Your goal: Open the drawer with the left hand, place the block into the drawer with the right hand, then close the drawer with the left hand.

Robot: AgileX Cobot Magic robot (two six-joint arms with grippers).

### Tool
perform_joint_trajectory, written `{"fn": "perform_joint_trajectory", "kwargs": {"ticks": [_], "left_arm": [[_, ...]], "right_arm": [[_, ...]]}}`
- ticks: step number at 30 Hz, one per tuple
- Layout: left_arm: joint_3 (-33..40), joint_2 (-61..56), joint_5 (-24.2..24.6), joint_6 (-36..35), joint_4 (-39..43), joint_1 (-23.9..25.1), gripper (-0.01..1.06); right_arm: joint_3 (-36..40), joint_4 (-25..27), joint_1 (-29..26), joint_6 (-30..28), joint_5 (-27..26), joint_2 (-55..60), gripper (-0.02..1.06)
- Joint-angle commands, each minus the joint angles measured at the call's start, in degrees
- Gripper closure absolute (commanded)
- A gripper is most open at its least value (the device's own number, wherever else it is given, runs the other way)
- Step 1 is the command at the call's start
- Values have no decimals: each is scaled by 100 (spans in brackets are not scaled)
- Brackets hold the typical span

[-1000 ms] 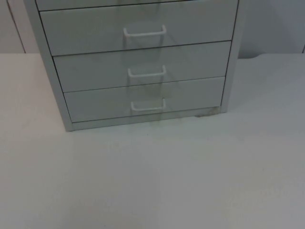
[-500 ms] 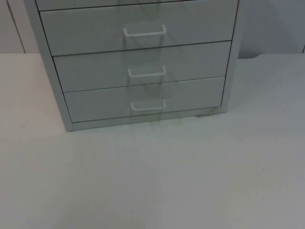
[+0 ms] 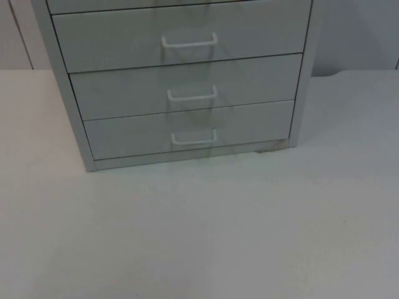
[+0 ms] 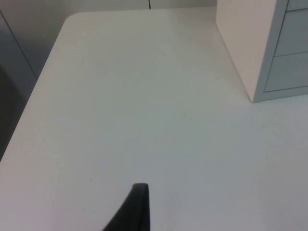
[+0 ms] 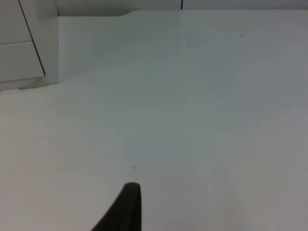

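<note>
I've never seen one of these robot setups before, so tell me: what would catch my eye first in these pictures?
A grey drawer cabinet stands at the back of the white table, its drawers all shut, each with a white handle on its front. The left wrist view catches the cabinet's side; a black fingertip of the left gripper hangs over bare table there. The right gripper's fingertip hangs likewise off the cabinet's other side.

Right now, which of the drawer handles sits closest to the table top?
The bottom drawer's handle, the lowest of the three white handles; the middle handle and upper handle sit above it. All drawers look shut.
</note>
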Motion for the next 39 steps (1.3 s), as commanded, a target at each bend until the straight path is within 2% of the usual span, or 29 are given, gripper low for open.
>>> {"fn": "perform_joint_trajectory", "kwargs": {"ticks": [1, 4, 39], "left_arm": [[31, -22, -65, -42, -49, 12, 0], [31, -22, -65, -42, -49, 12, 0], [31, -22, -65, -42, -59, 12, 0]], "right_arm": [[0, -51, 31, 54, -53, -25, -1], [0, -51, 31, 204, -53, -25, -1], [0, -51, 31, 217, -53, -25, -1]]}}
